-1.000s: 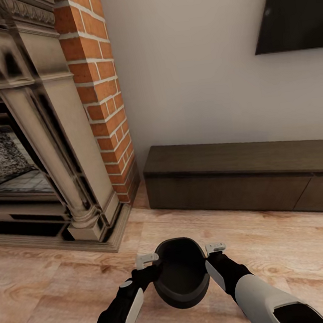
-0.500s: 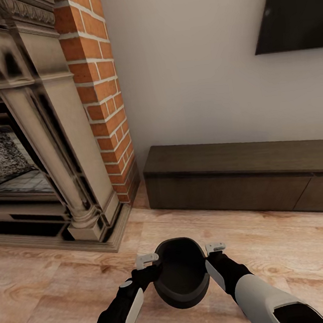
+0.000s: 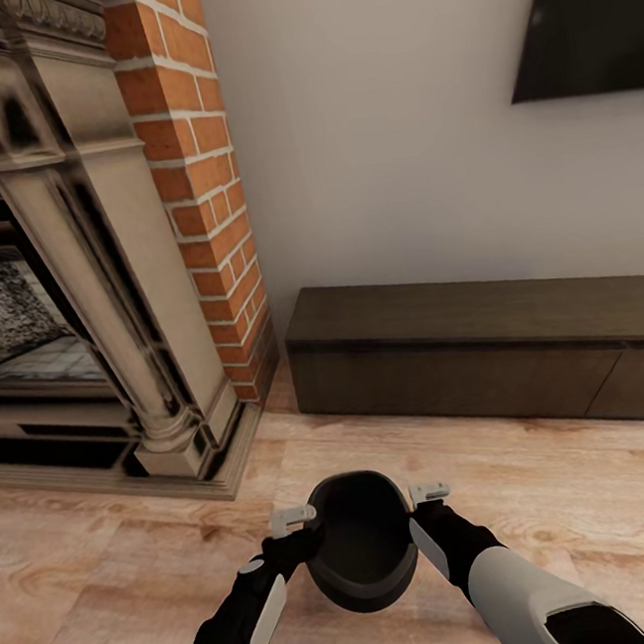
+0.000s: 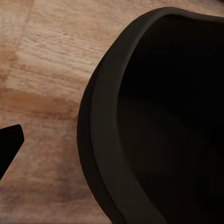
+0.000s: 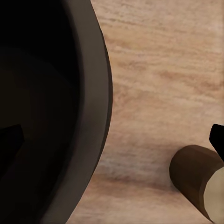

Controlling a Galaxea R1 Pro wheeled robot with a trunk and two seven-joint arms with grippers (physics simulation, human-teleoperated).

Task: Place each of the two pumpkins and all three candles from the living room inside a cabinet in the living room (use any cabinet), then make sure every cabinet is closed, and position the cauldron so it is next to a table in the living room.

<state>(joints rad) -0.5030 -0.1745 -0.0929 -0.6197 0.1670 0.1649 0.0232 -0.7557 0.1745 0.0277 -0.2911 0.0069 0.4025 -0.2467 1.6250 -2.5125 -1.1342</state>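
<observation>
Far left in the head view there's the beige fireplace [image 3: 68,291] with a brick column [image 3: 200,176] beside it. Then the left end effector [image 3: 292,516] is up against the left side of the black cauldron [image 3: 360,543], which sits low in the middle, above the wooden floor [image 3: 582,492], mouth facing up. The left wrist view gives a close look at the cauldron's thick rim [image 4: 100,140], with one dark fingertip [image 4: 9,142] poking in over the floor beside it. How wide it's open, I honestly can't tell. The right end effector [image 3: 429,494] mirrors it on the cauldron's right side; a finger looks to be inside the pot in the right wrist view, but again the opening isn't clear. Behind, the long dark-brown cabinet [image 3: 486,353] runs along the wall to the right, drawers shut, under a dark TV [image 3: 582,17].
</observation>
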